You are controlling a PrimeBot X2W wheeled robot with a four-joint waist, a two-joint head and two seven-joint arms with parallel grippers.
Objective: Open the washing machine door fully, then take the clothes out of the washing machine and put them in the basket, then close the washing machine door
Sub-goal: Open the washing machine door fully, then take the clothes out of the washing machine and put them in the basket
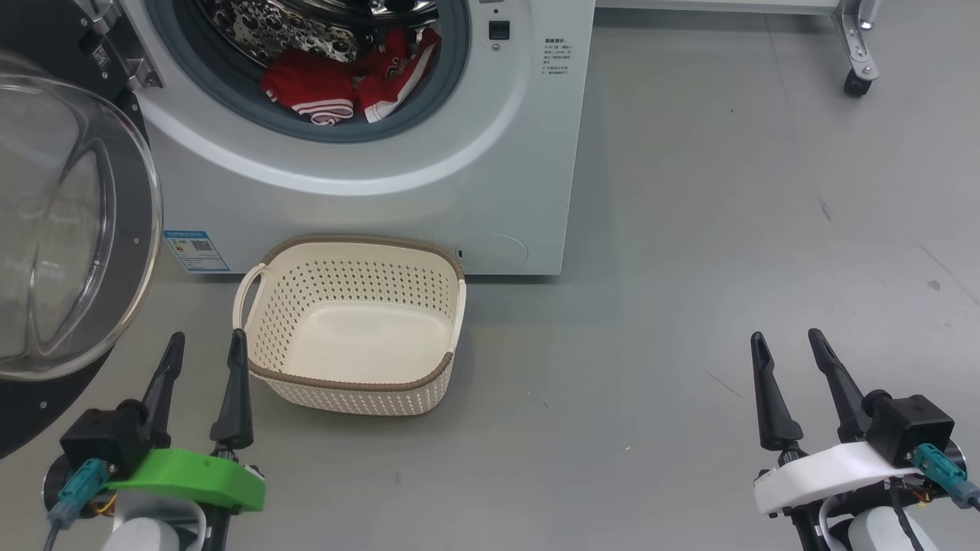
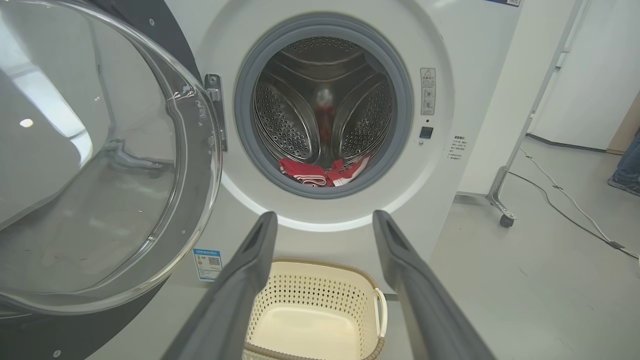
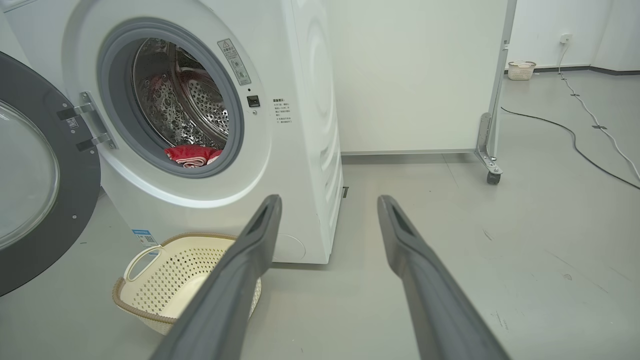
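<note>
1. Door first: the washing machine door [image 1: 69,229] hung swung wide on the left, glass bowl bulging out. By my reading, the opening step was done.
2. The clothes [image 1: 337,80] lay in a red heap at the bottom front of the drum [image 2: 285,120], just behind the grey gasket [image 2: 245,115] of the washing machine [image 1: 490,153]. The heap ran side to side, not front to back.
3. The left gripper [image 1: 207,340] had its fingers spread wide with nothing between them. It sat low, between the door and the basket [image 1: 360,398].
4. The right gripper [image 1: 787,337] was just as wide and just as empty, over bare floor [image 1: 689,306], well apart from the machine on its left.
5. Here was the line that mattered: from the left gripper the clothes lay ahead, up and a little to the right, straight above the basket. The left arm was clearly the nearer, so I'd back it for the reach, minding the door rim beside it.
</note>
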